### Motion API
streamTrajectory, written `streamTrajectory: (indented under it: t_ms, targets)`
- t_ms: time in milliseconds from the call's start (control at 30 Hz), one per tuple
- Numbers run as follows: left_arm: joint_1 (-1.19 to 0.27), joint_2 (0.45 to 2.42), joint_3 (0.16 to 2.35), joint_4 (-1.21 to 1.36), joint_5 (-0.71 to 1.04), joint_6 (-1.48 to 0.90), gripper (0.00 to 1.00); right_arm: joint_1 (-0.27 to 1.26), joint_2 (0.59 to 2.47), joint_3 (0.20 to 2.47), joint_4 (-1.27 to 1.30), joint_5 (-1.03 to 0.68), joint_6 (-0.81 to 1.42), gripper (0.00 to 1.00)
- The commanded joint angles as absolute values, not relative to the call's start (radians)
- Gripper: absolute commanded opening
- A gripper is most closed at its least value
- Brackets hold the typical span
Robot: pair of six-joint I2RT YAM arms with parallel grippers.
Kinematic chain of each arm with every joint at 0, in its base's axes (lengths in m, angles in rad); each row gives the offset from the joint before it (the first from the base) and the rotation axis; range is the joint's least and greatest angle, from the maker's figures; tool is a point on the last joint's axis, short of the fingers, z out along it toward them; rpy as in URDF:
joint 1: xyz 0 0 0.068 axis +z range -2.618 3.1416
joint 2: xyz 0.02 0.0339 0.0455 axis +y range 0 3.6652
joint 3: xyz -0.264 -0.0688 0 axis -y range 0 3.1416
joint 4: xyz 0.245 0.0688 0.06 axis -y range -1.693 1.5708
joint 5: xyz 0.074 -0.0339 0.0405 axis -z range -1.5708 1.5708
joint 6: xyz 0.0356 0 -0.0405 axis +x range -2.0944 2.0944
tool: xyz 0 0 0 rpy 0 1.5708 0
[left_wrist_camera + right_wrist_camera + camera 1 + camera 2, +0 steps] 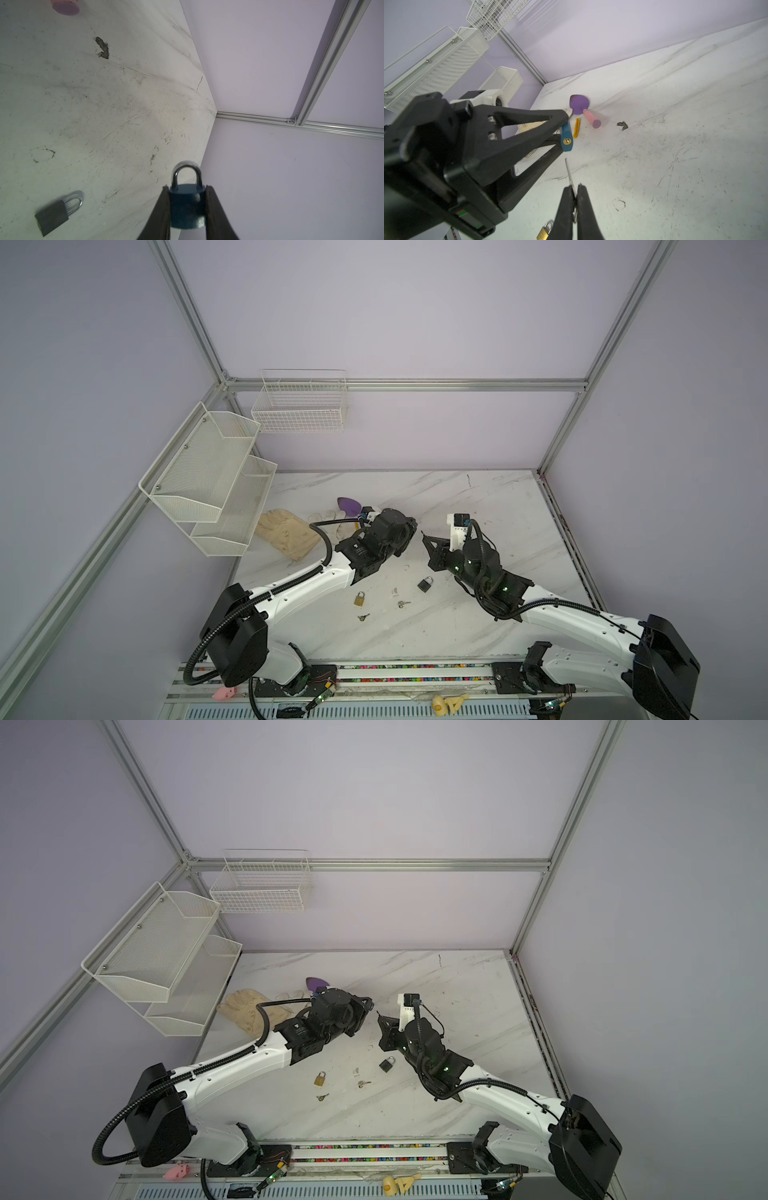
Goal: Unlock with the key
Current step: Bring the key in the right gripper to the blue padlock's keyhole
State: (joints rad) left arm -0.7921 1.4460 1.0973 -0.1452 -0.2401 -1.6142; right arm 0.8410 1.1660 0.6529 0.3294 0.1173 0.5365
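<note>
Key [569,172] tip points at padlock [566,131] keyhole [567,141], a small gap between.
Right jaws pinch key; left jaws clamp blue padlock, keyhole end facing the key's blade.

Clear gap btw key [568,172], blue padlock [566,136]

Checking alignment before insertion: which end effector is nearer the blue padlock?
Left. The left end effector is clamped on the blue padlock; the right end effector holds the key short of it, not touching.
</note>
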Motion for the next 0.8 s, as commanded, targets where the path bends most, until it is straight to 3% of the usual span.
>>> streamTrajectory:
  t_ms: [0, 767]
  targets:
    - [-0.790, 1.422, 1.065, -0.106, -0.257, -1.622, 0.00, 0.846, 1.183, 0.686, 0.360, 0.152, 0.509, 0.00]
    - [-0.788, 1.422, 1.083, -0.102, -0.255, -1.546, 0.00, 0.845, 1.242, 0.752, 0.324, 0.121, 0.514, 0.00]
